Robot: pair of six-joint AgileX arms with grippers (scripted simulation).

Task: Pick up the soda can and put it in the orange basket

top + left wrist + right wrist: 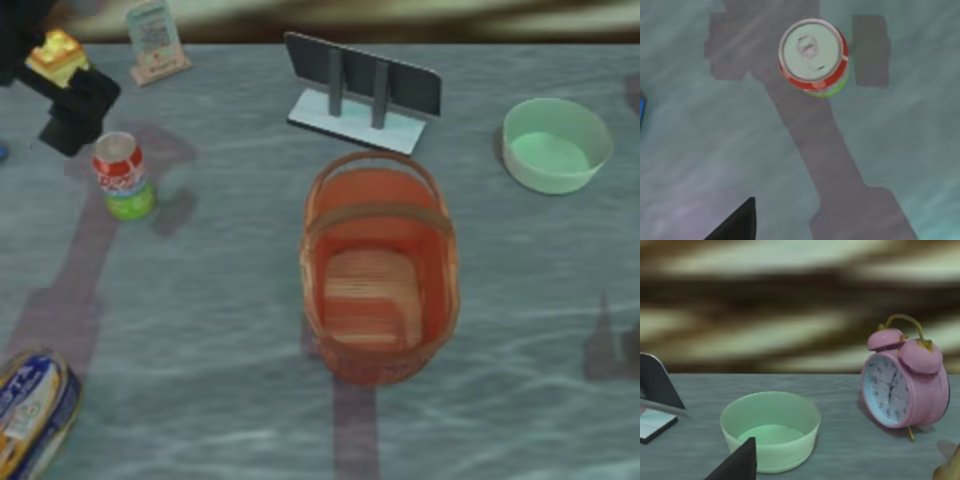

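The soda can (pixel 122 176) stands upright at the table's left, silver top up, red above and lime green below. My left gripper (pixel 68 135) hangs just behind and to the left of it, apart from it and holding nothing. From the left wrist the can (pixel 813 57) shows from above, with one dark fingertip (pixel 740 224) far off to the side, so the jaws are spread open. The orange basket (pixel 440 250) sits mid-table with its arched handle up and nothing inside. My right arm is outside the top view; its fingertip (pixel 740 462) shows in front of the mint bowl.
A mint-green bowl (pixel 556 145) is at the back right, with a pink alarm clock (pixel 902 385) beside it. A dark stand on a pale base (pixel 360 92) is behind the basket. A small card (pixel 157 40) is at the back left, and a blue-and-yellow packet (pixel 30 415) at the front left.
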